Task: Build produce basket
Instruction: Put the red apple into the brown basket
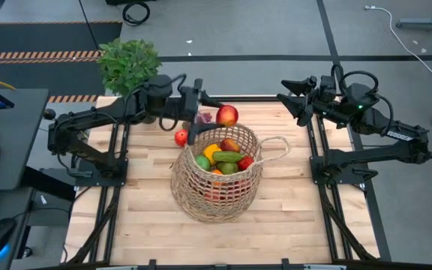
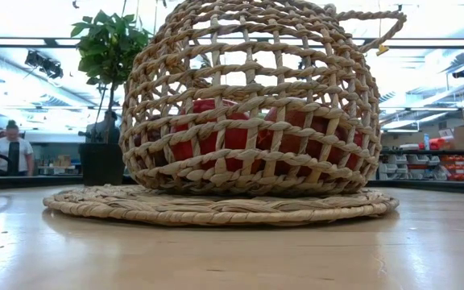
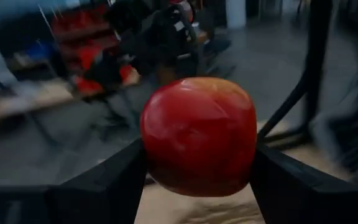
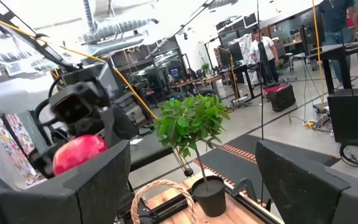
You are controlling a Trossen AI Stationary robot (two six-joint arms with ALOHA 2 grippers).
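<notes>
Above the basket's [image 1: 216, 184] far rim, left hand [image 1: 214, 118] grips a red apple [image 1: 226, 115]; right hand [image 1: 289, 97] open; potted plant [image 1: 129, 64] behind.

1. My left arm reaches across the far side of the table, my left gripper [image 1: 217, 112] raised, its fingers [image 3: 104, 186] closed on a red apple [image 3: 199, 135].
2. My right arm waits folded at the far right edge, my right gripper [image 1: 285, 96] with fingers apart, holding nothing.
</notes>
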